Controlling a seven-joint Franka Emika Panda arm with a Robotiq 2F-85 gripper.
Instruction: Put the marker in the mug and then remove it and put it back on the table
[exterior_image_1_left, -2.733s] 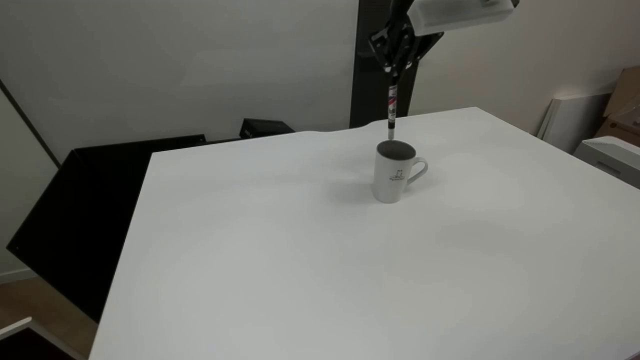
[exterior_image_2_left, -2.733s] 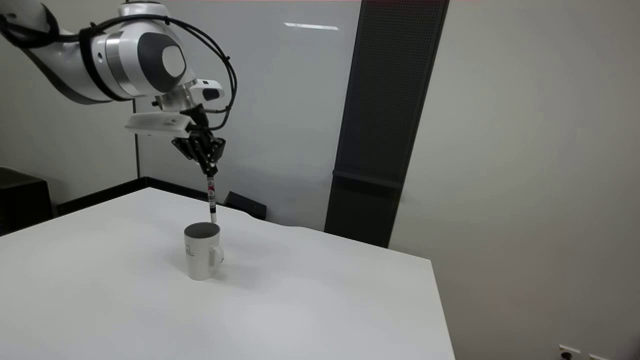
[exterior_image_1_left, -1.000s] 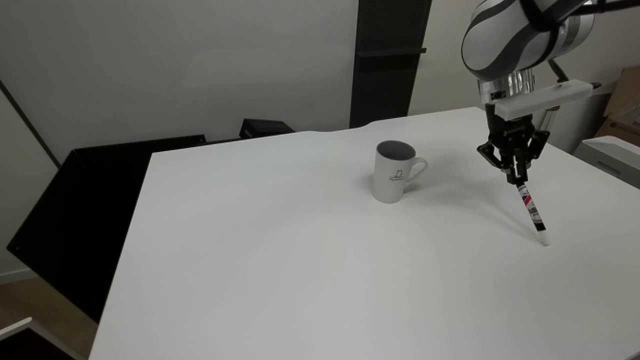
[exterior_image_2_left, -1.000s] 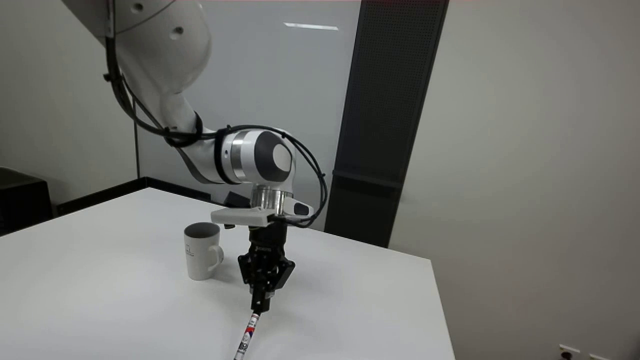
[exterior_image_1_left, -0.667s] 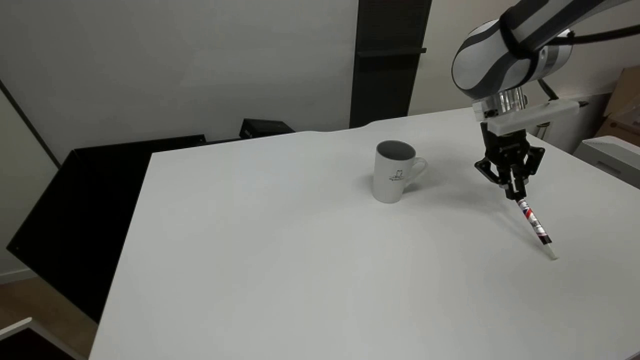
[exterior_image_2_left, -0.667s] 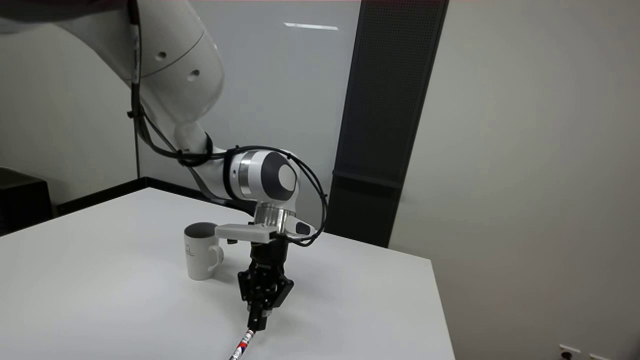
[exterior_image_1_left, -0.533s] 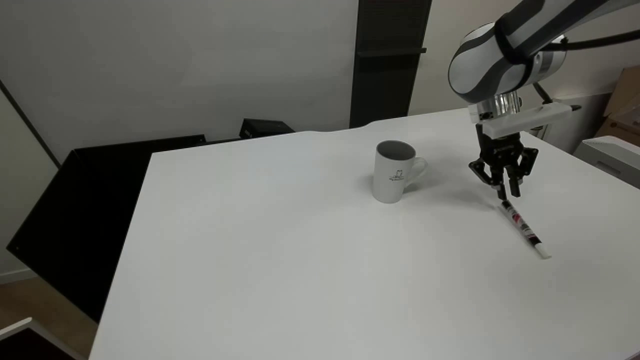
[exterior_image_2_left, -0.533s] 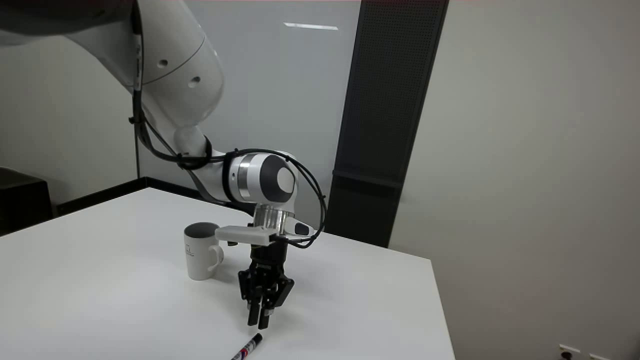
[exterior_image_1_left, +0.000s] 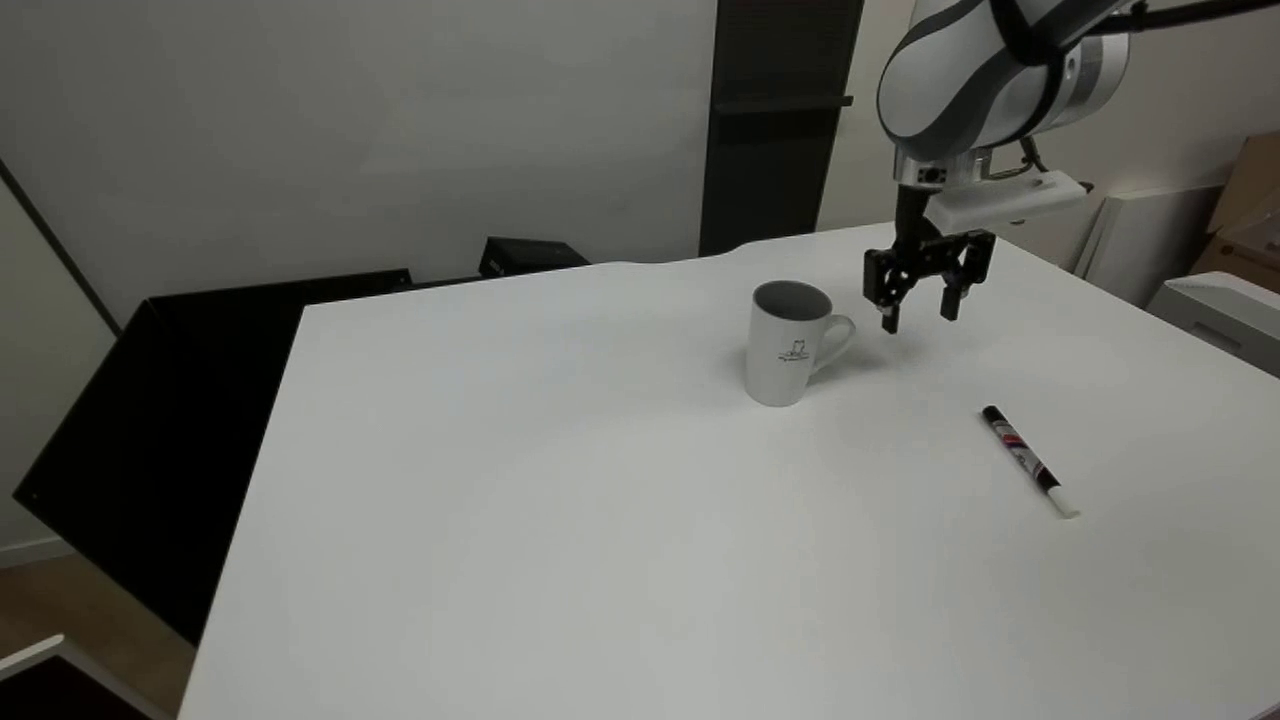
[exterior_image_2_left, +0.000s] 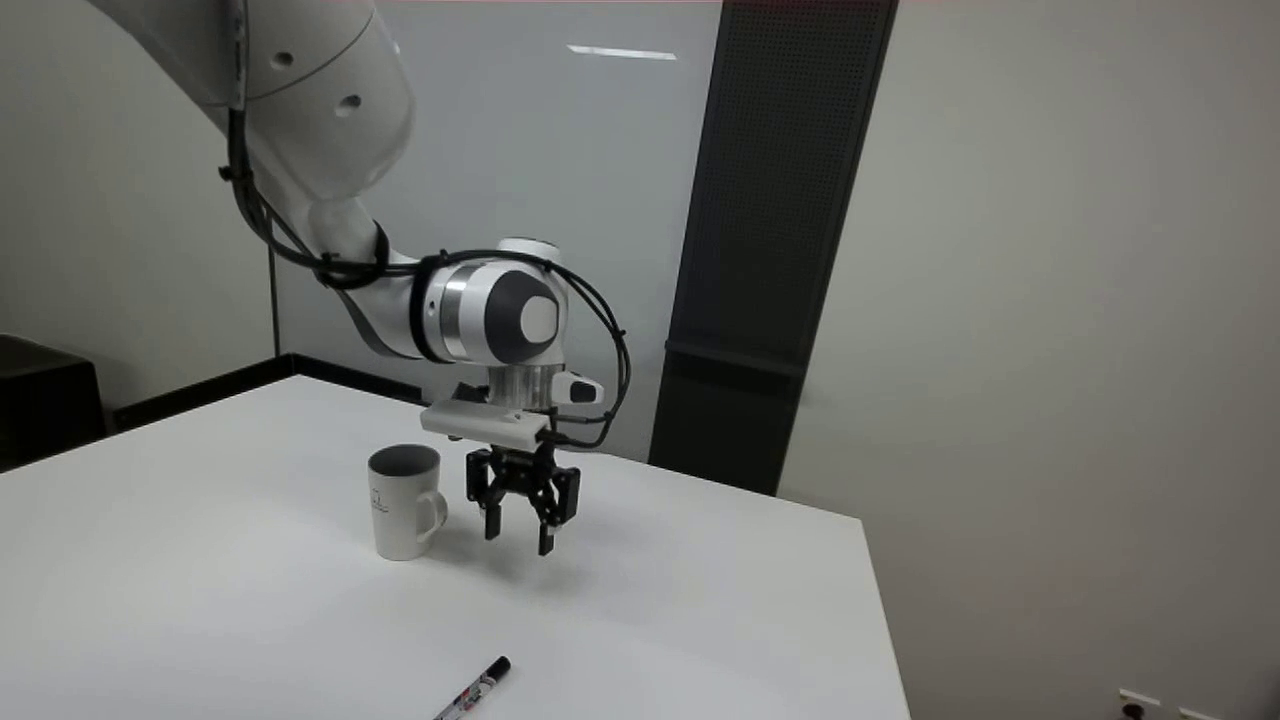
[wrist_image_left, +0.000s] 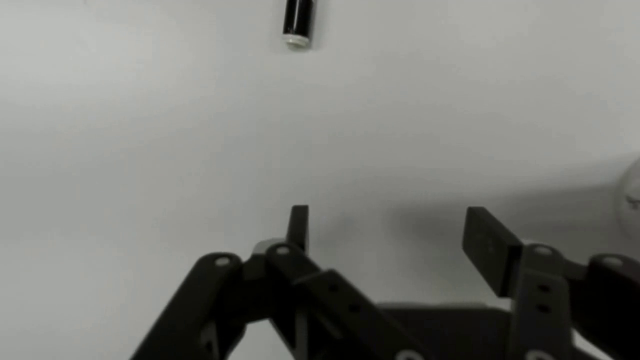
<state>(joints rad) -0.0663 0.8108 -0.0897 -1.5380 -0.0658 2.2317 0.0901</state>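
One white counter (exterior_image_1_left: 560, 520) fills much of both exterior views, and the bottom edge cuts it off in each. One arm (exterior_image_2_left: 325, 120) reaches over it, its upper part cropped by the top edge. At its end hangs one gripper (exterior_image_1_left: 920, 324) above the counter, its two fingers spread wide apart.

One mug (exterior_image_1_left: 776, 372) stands upright, its single handle toward three o'clock in an exterior view. The gripper is near it on that side, not touching. The mug's floor is out of sight, and the print on its side is too small to read.

One marker (exterior_image_1_left: 1028, 460) lies flat on the counter, at about four o'clock from the mug in the same view, well apart. In an exterior view the bottom edge cuts off its pale end but not the black end (exterior_image_2_left: 498, 667). In the wrist view only that end shows, at twelve o'clock; a pale curve (wrist_image_left: 632, 197) at three o'clock is too cropped to name.
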